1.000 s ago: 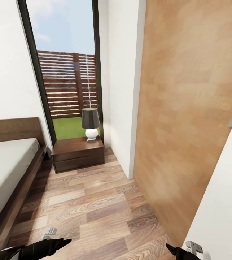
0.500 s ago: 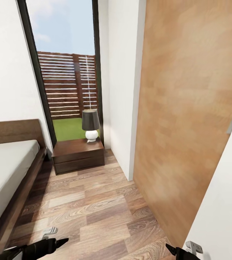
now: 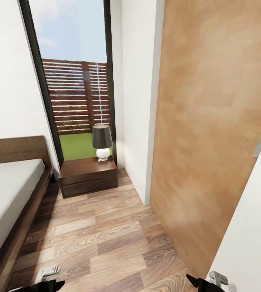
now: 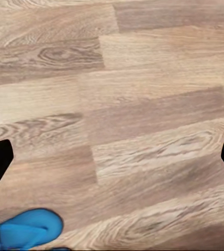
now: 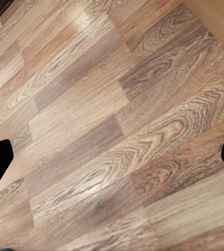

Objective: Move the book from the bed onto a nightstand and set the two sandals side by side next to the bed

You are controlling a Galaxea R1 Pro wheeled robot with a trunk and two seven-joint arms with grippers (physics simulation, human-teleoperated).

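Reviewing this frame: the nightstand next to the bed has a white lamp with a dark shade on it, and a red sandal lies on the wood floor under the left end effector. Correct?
Not quite. The sandal is bright blue, not red, as the left wrist view shows. The rest holds: the nightstand next to the bed carries a white lamp with a dark shade, and the sandal lies on the wood floor.

Bare floor [image 3: 102,239] lies open ahead of me between the bed [image 3: 8,202] and the wooden door [image 3: 211,121], ending at the nightstand [image 3: 87,176].
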